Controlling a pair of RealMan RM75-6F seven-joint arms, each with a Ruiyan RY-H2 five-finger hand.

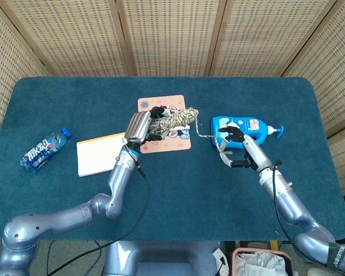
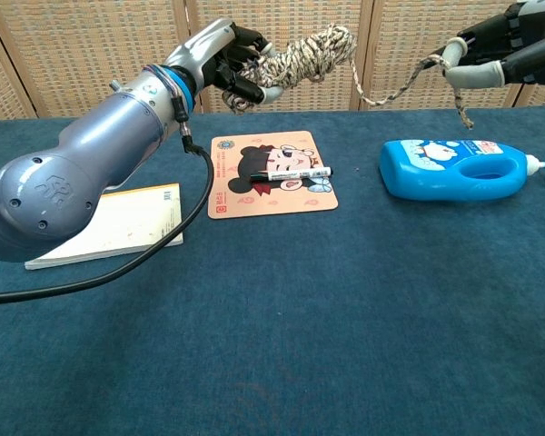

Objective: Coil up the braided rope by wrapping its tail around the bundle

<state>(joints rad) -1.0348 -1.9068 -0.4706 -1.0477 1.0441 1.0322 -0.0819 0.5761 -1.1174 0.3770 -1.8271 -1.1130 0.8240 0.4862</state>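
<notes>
Now left hand (image 2: 225, 62) grips knobbly braided rope bundle (image 2: 302, 60) w/ tail (image 2: 392, 93).

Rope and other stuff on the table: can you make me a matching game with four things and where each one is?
Things:
1. rope bundle
2. rope tail
3. black marker
4. water bottle

Places:
A. lying on the cartoon mat
B. lying at the left end of the table
C. held in the air by the left hand
D. pinched by the right hand, above the blue pump bottle

Pairs: 1-C, 2-D, 3-A, 4-B
</notes>
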